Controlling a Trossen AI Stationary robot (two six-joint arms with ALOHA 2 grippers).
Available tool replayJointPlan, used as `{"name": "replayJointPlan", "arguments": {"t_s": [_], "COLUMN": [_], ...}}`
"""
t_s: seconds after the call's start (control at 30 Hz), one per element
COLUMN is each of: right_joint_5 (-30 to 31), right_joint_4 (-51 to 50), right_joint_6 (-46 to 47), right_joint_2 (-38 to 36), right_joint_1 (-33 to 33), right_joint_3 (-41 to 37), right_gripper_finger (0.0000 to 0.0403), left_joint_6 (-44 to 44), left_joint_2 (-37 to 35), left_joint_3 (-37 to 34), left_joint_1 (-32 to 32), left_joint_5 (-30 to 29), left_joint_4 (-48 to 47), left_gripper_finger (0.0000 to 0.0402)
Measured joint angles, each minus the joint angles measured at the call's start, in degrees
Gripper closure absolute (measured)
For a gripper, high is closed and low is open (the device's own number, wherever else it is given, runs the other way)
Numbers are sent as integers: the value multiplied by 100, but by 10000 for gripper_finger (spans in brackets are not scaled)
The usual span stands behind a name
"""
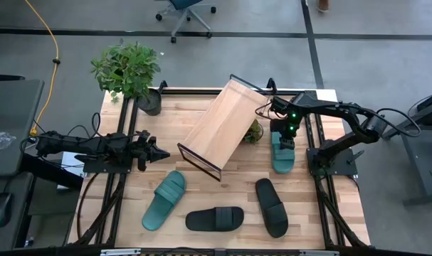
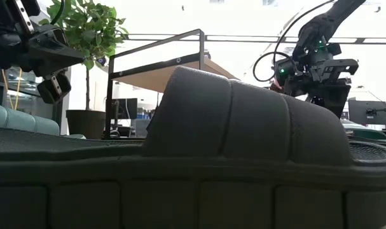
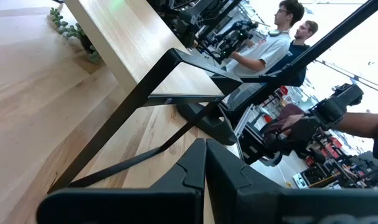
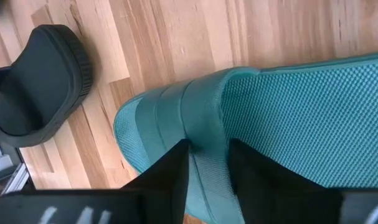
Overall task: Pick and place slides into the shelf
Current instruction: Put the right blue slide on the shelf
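- The shelf (image 1: 223,126) sits tilted near the middle of the table (image 1: 201,195), its light board top bare; I see no slide lying on it.
- My right gripper (image 1: 285,139) is just to the right of the shelf, down over one teal slide (image 1: 282,156). In the right wrist view my two fingers (image 4: 170,171) straddle that slide's wide strap (image 4: 201,124), one on each side and touching it, and the slide looks to rest on the wood.
- My left gripper (image 1: 157,153) hangs just left of the shelf's lower corner, above the table. Its fingers (image 3: 195,168) are pressed together with nothing between them, pointing at the shelf's black frame (image 3: 145,93).
- The second teal slide (image 1: 164,200) lies in front of the shelf, below my left gripper.
- One black slide (image 1: 214,218) lies crosswise in front of the shelf, right of that teal one; the other black slide (image 1: 272,206) lies to its right, just in front of the teal slide I am straddling.
- A potted plant (image 1: 129,71) stands at the table's far left corner, behind and left of the shelf.
- I can read no brand, label or writing on the slides or the shelf.
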Motion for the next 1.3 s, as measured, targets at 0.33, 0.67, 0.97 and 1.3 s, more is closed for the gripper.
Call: {"name": "replayJointPlan", "arguments": {"t_s": [0.33,0.67,0.97,1.3], "right_joint_5": [-45,-117,-361,-804], "right_joint_4": [-51,-160,-668,-1211], "right_joint_6": [7,151,264,745], "right_joint_2": [0,-6,-449,-1344], "right_joint_1": [14,11,11,11], "right_joint_3": [0,0,205,389], "right_gripper_finger": [395,400,402,402], "left_joint_6": [0,-2,-4,140], "left_joint_2": [0,0,0,0], "left_joint_3": [0,0,2,0], "left_joint_1": [-1,0,-1,0], "left_joint_5": [2,16,252,240], "left_joint_4": [0,-1,-11,-2], "left_gripper_finger": [401,401,401,401]}}
